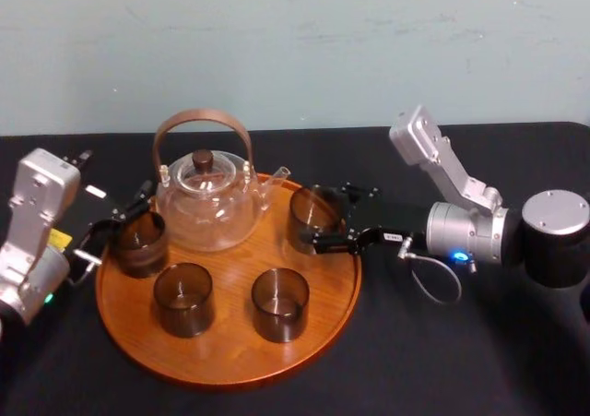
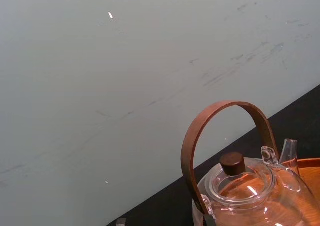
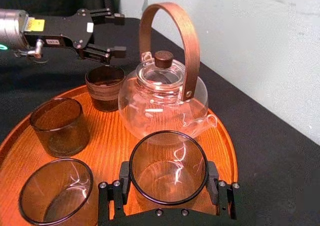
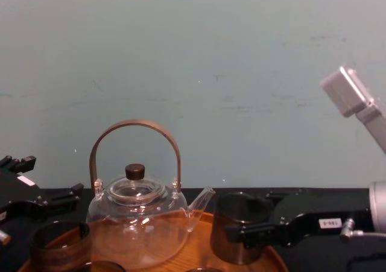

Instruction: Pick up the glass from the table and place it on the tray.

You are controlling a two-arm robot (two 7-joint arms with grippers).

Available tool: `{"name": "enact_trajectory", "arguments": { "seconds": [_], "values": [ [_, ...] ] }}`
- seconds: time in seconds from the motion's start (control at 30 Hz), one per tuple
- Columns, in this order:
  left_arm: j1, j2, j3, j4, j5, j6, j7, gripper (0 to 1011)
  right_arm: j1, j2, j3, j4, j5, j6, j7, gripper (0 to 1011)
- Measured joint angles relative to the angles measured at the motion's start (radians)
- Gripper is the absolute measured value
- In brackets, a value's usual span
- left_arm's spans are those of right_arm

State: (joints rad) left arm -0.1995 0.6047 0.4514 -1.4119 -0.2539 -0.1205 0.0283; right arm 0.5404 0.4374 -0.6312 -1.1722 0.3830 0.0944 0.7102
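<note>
The glass (image 1: pixel 313 215) is a smoky tumbler held just above the right side of the round wooden tray (image 1: pixel 230 342). My right gripper (image 1: pixel 313 217) reaches in from the right and is shut on the glass, one finger against each side. In the right wrist view the glass (image 3: pixel 169 168) sits between the black fingers (image 3: pixel 123 183) over the tray (image 3: pixel 110 136). The chest view shows the glass (image 4: pixel 236 233) in the right gripper (image 4: pixel 241 215) at the tray's (image 4: pixel 199 254) right edge. My left gripper (image 1: pixel 124 215) hangs open at the tray's left rim, just beside and above another tumbler (image 1: pixel 140 243).
A clear glass teapot (image 1: pixel 207 199) with a curved wooden handle stands at the tray's back, close to the held glass. Two more tumblers (image 1: pixel 182 298) (image 1: pixel 279 303) stand at the tray's front. Black cloth covers the table, and a pale wall rises behind.
</note>
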Motion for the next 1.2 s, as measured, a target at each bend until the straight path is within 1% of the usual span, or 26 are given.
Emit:
{"name": "enact_trajectory", "arguments": {
  "seconds": [0.33,0.6,0.97,1.2],
  "values": [
    [0.0,0.0,0.0,0.0,0.0,0.0,0.0,1002,0.011,-0.026,-0.008,0.055,-0.014,-0.015,0.0,900],
    [0.0,0.0,0.0,0.0,0.0,0.0,0.0,1001,0.013,-0.041,-0.01,0.085,-0.026,-0.02,-0.003,900],
    [0.0,0.0,0.0,0.0,0.0,0.0,0.0,1002,0.012,-0.053,-0.008,0.109,-0.038,-0.025,-0.005,900],
    [0.0,0.0,0.0,0.0,0.0,0.0,0.0,1001,0.012,-0.055,-0.007,0.112,-0.049,-0.029,-0.013,900]
  ]
}}
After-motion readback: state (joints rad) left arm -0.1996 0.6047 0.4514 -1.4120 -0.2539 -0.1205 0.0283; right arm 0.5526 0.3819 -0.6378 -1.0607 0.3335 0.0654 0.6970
